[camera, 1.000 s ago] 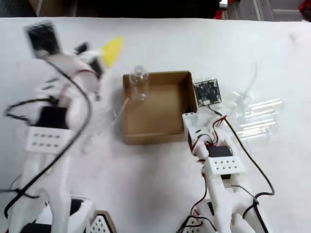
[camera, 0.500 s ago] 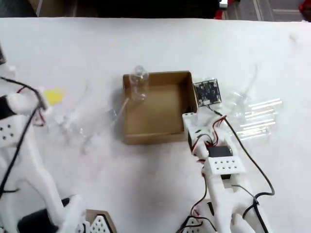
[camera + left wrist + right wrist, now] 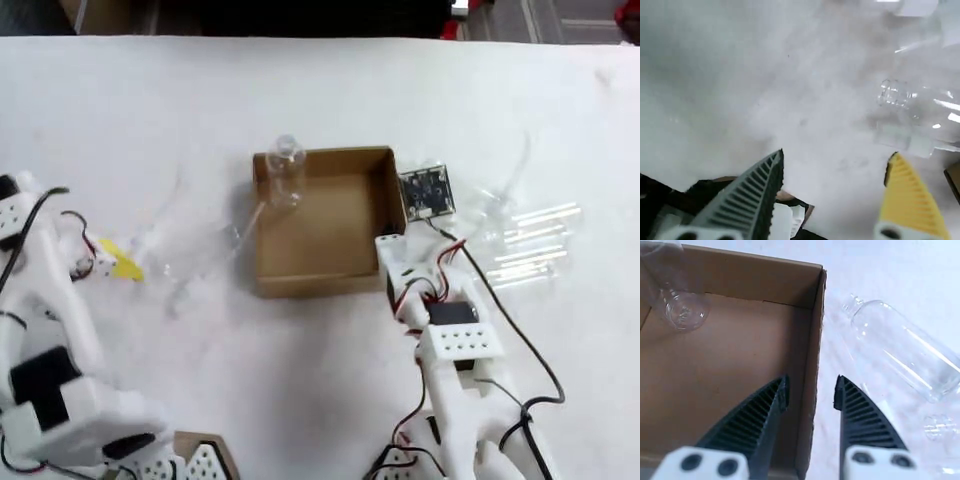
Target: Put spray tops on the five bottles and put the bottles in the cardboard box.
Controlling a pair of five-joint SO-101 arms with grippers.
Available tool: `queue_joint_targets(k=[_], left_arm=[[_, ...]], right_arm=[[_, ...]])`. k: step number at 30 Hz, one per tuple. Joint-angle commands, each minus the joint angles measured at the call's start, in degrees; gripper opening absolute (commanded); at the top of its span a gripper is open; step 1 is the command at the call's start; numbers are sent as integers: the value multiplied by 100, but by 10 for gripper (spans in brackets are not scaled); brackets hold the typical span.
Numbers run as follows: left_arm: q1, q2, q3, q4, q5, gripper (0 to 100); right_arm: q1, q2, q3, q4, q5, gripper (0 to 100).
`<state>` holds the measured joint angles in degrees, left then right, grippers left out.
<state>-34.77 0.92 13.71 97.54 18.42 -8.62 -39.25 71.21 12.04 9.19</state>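
The cardboard box (image 3: 320, 225) lies open at the table's middle. One clear bottle (image 3: 286, 170) stands in its far left corner, seen also from the right wrist (image 3: 682, 305). More clear bottles lie on the table left of the box (image 3: 190, 245) and right of it (image 3: 505, 235). My left gripper (image 3: 115, 263) is low at the far left, open and holding nothing (image 3: 836, 154), with a lying bottle (image 3: 912, 107) just beyond its yellow finger. My right gripper (image 3: 811, 384) is open, its fingers astride the box's right wall, beside a lying bottle (image 3: 905, 352).
Thin clear tubes (image 3: 535, 245) lie among the bottles on the right; I cannot tell them apart well. The right arm's body (image 3: 450, 340) and cables take up the near right. The table's far edge (image 3: 320, 38) runs along the back.
My left arm has swung back from beside the box's far left to the near left edge, its yellow finger now low on the table. The right arm and the bottles have not moved.
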Motion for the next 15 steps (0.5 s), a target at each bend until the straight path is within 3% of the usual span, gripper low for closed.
queue_joint_targets(k=[1,8,15], left_arm=[[312,664,-607,193,149,306],[295,1947,-1275,466,149,305],[418,2114,-1741,484,149,305]], right_arm=[[22,-154,-53,-101,53,133],[22,-154,-53,-101,53,133],[13,-154,-53,-110,53,133]])
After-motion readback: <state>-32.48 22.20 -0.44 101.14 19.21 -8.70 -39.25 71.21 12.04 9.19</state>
